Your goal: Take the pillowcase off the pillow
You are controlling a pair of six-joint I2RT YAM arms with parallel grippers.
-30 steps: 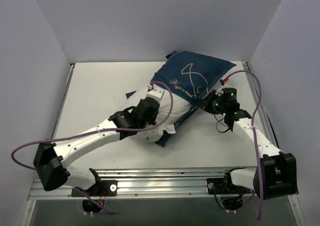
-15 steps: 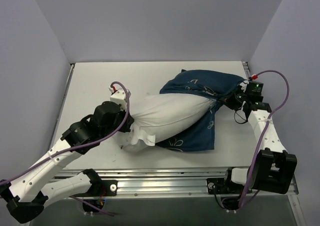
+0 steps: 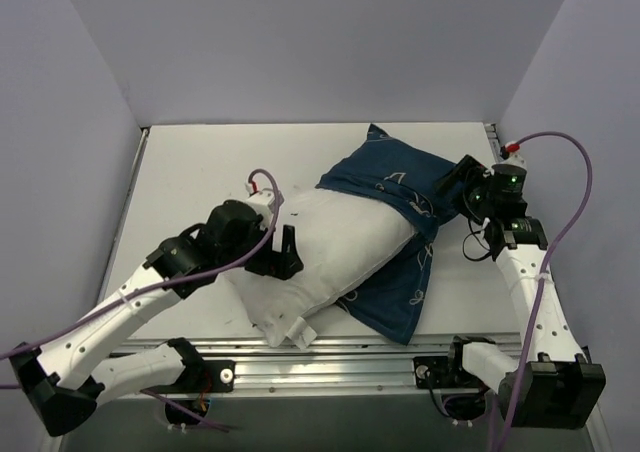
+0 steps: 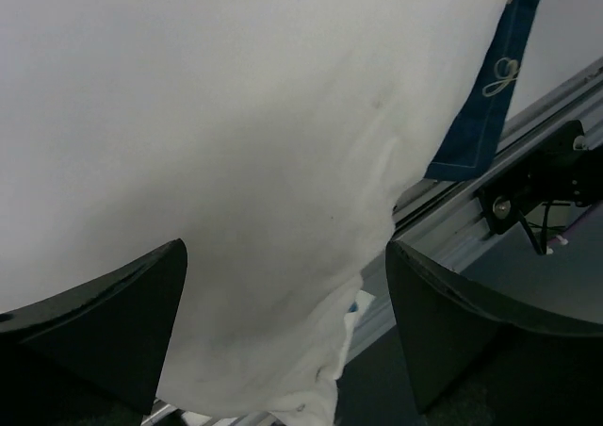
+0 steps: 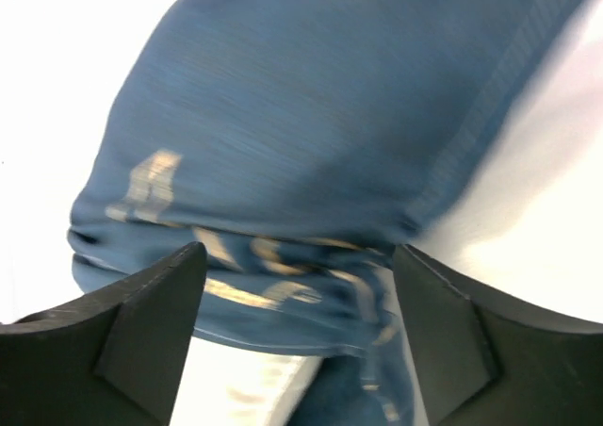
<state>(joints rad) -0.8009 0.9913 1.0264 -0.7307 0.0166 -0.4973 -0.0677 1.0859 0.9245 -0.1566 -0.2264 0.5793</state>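
The white pillow (image 3: 330, 252) lies slanted across the middle of the table, with its tagged corner near the front rail. The navy pillowcase (image 3: 395, 177) covers its far right end, and more navy fabric spreads under it at the front right. My left gripper (image 3: 285, 252) stands open at the pillow's left side. In the left wrist view the pillow (image 4: 236, 143) bulges between the spread jaws of the left gripper (image 4: 283, 332), and a strip of the pillowcase (image 4: 490, 96) hangs at the right. My right gripper (image 3: 462, 187) is open at the pillowcase's right edge. Bunched pillowcase (image 5: 311, 134) lies loose in front of the right gripper (image 5: 292, 341).
The aluminium front rail (image 3: 330, 357) runs just under the pillow's near corner and shows in the left wrist view as the rail (image 4: 528, 181). White walls close in the table on three sides. Purple cables loop off both arms.
Both grippers have gone from shut to open, letting go of the pillow and the pillowcase. The pillow has slid towards the front rail, and the pillowcase has settled over its far end.
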